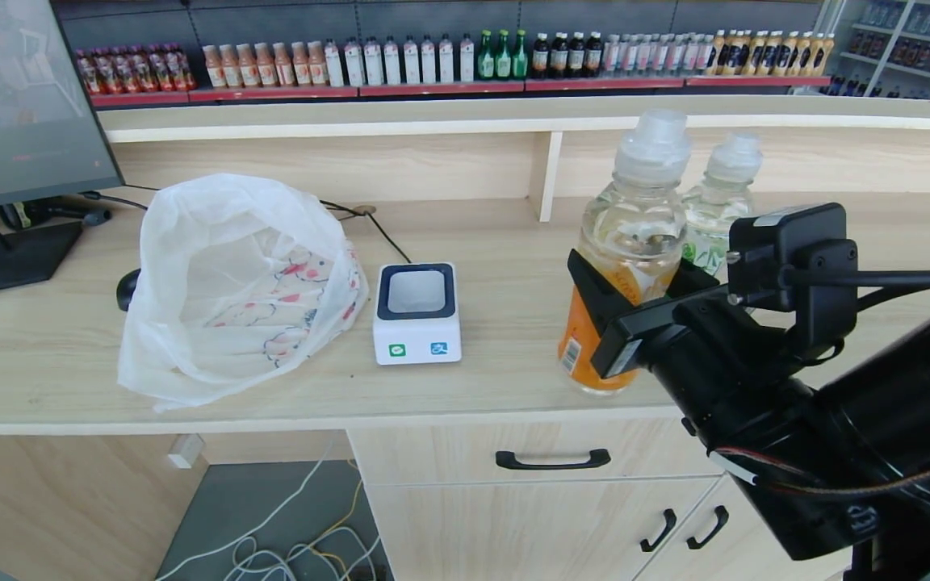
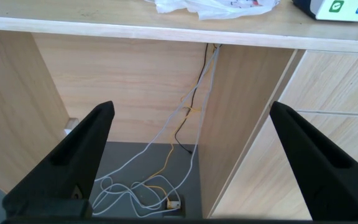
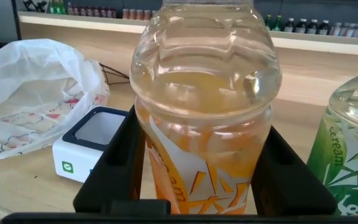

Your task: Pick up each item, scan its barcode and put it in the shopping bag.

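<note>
A clear bottle with an orange label (image 1: 634,234) is held up above the wooden counter (image 1: 497,242) at the right. My right gripper (image 1: 638,294) is shut on the orange-label bottle (image 3: 204,124) at label height, one black finger pressed on each side. Just behind it stands a green-label bottle (image 1: 719,202) (image 3: 353,143). The white scanner box (image 1: 417,312) (image 3: 92,146) sits mid-counter, and the open white shopping bag (image 1: 231,282) (image 3: 36,93) lies to its left. My left gripper (image 2: 191,162) hangs open in front of the counter edge, holding nothing.
A monitor (image 1: 21,97) on its stand and a black mouse (image 1: 126,289) occupy the counter's left end. A raised shelf runs along the back. Drawers with black handles (image 1: 552,461) sit under the counter, and loose cables (image 2: 160,180) lie on the floor.
</note>
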Tool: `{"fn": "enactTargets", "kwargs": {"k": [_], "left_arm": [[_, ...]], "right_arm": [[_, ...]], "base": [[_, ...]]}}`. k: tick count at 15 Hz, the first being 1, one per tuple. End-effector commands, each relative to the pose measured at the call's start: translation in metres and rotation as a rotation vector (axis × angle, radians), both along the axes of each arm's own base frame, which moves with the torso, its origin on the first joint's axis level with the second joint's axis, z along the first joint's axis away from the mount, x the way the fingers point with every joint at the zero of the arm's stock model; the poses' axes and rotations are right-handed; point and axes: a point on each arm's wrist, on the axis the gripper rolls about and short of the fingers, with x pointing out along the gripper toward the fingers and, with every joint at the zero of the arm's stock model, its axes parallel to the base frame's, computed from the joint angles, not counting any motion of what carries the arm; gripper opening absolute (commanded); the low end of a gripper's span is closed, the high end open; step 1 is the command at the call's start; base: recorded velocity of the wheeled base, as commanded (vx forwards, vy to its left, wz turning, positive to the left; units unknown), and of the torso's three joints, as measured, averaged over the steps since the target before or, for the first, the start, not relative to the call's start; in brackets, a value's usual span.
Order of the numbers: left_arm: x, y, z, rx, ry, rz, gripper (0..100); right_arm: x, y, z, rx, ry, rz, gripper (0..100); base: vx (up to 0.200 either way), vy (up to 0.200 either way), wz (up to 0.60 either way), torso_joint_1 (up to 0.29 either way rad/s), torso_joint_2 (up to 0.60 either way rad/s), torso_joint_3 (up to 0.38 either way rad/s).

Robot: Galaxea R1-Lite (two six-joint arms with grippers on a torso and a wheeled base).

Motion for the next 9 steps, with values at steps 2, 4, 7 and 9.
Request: {"fn": "enactTargets", "kwargs": {"k": [2,4,7,9], "left_arm": [[0.0,0.0,0.0,-0.002,-0.001,0.001,100],[0.0,0.0,0.0,0.0,-0.001,-0.001,100],[0.0,0.0,0.0,0.003,-0.001,-0.001,100],[0.0,0.0,0.0,0.0,-0.001,0.001,100]], "right_arm": [[-0.0008,0.0055,0.01,0.061,-0.004,-0.043,0],[-0.0057,0.0082,0.0076,0.071,0.02,-0.065,0],[-0.0048,0.0087,0.0107,0.09,0.018,-0.082,0],[-0.0048,0.0087,0.0122,0.085,0.012,-0.085,0]], "base": [[0.0,0.2,0.0,0.005,0.0,0.0],[0.0,0.2,0.0,0.0,0.0,0.002],[0.0,0.2,0.0,0.009,0.01,0.004],[0.0,0.2,0.0,0.0,0.0,0.005]]}}
